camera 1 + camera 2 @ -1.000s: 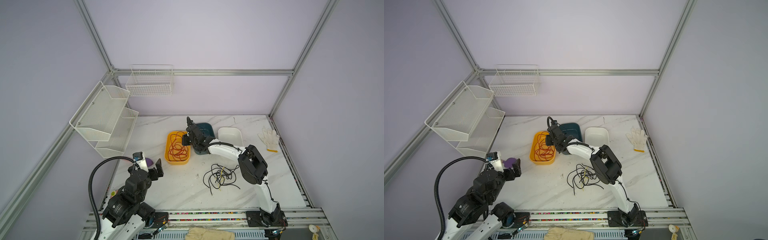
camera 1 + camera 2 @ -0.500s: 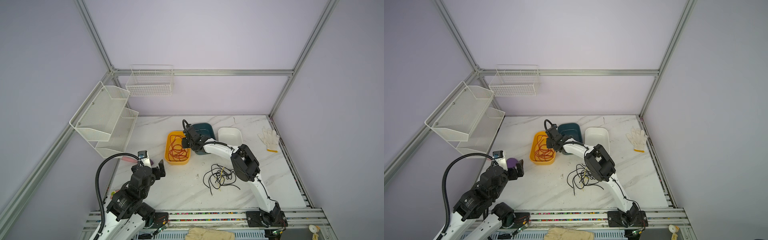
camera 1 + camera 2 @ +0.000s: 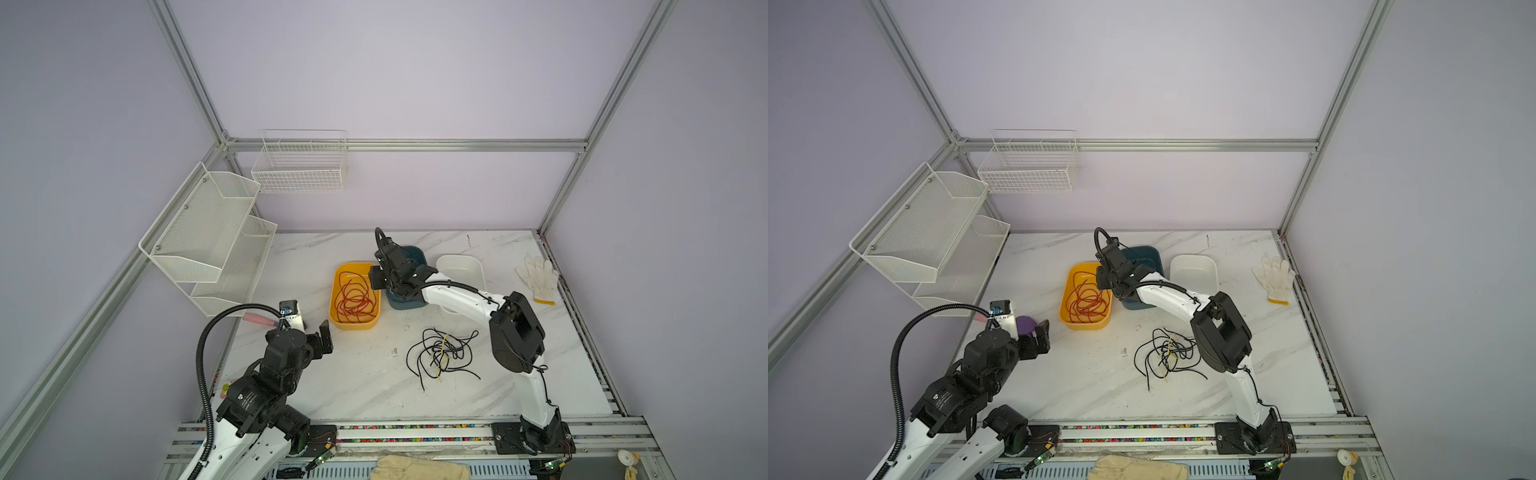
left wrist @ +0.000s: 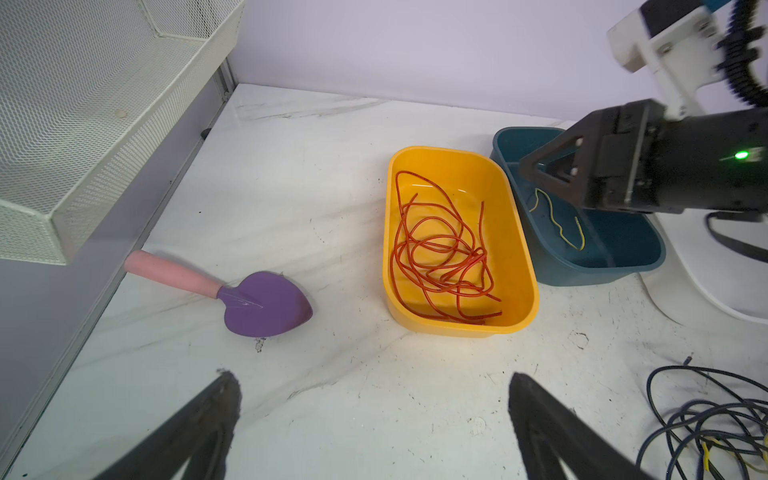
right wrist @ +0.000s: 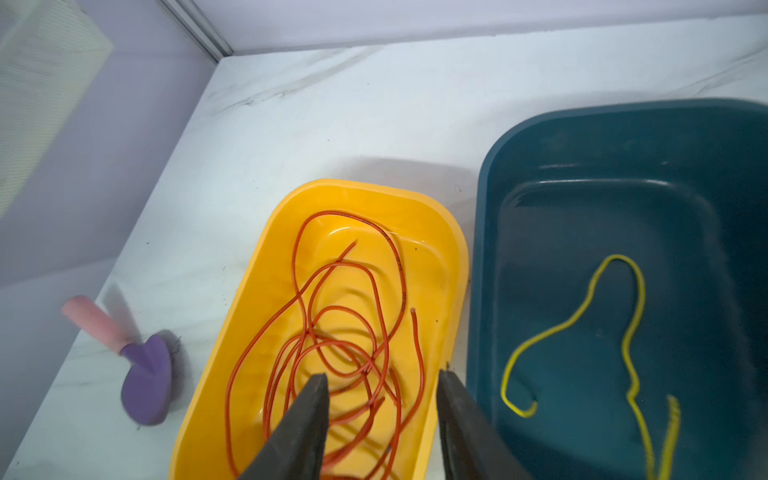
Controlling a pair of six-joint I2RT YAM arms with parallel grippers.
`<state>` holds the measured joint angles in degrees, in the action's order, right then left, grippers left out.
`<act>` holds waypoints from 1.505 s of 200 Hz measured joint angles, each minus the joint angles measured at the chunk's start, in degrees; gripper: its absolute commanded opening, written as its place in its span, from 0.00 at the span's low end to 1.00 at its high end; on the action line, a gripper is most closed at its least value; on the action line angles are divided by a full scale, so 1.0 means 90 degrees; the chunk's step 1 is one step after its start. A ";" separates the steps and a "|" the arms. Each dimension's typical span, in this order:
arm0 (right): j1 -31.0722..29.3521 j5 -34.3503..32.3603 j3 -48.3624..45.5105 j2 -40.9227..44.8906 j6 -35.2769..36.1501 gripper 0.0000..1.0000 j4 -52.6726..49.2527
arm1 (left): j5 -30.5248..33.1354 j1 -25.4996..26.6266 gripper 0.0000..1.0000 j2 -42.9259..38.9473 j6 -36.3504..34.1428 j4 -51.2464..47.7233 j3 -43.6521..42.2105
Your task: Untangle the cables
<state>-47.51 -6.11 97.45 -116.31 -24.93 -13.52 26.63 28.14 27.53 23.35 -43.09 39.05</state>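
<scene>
Red-orange thin cables [image 5: 345, 332] lie looped inside a yellow rectangular plastic tub [image 5: 440, 249]. One thin yellow cable [image 5: 641, 291] lies in the dark teal plastic tub [image 5: 582, 145] just beside it. Black thin cables [image 3: 436, 353], with yellow strands [image 3: 444, 340] among them, sit tangled on the white marble table [image 3: 353, 374]. The right gripper [image 5: 382, 374] hovers over the yellow tub, jaws partly apart, gripping nothing. The left gripper [image 4: 372, 376] hangs above bare table, jaws spread wide and empty.
</scene>
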 measured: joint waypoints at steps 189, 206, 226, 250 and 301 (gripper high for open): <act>0.0000 -0.0634 -0.5651 0.7138 -0.0753 0.97 -0.0935 | -0.0826 0.0000 1.00 0.0719 -0.0022 -0.0036 0.0002; 0.0000 -0.0629 -0.5965 0.7422 -0.0916 0.97 -0.1064 | -0.0928 0.0000 1.00 0.0835 -0.0041 -0.0039 0.0002; 0.0000 -0.0619 -0.6266 0.7558 -0.1093 0.96 -0.1127 | -0.1022 0.0000 1.00 0.0947 -0.0044 -0.0041 0.0002; 0.0000 -0.0593 -0.6560 0.7512 -0.1275 0.94 -0.1127 | -0.1105 0.0000 1.00 0.0964 -0.0044 -0.0051 0.0002; 0.0000 -0.0508 -0.6904 0.7305 -0.1457 0.83 -0.0860 | -0.1156 0.0000 1.00 0.0935 -0.0044 -0.0085 0.0002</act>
<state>-47.51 -10.68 35.31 -50.57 -38.04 -21.26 16.23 28.14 35.94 22.96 -43.86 39.07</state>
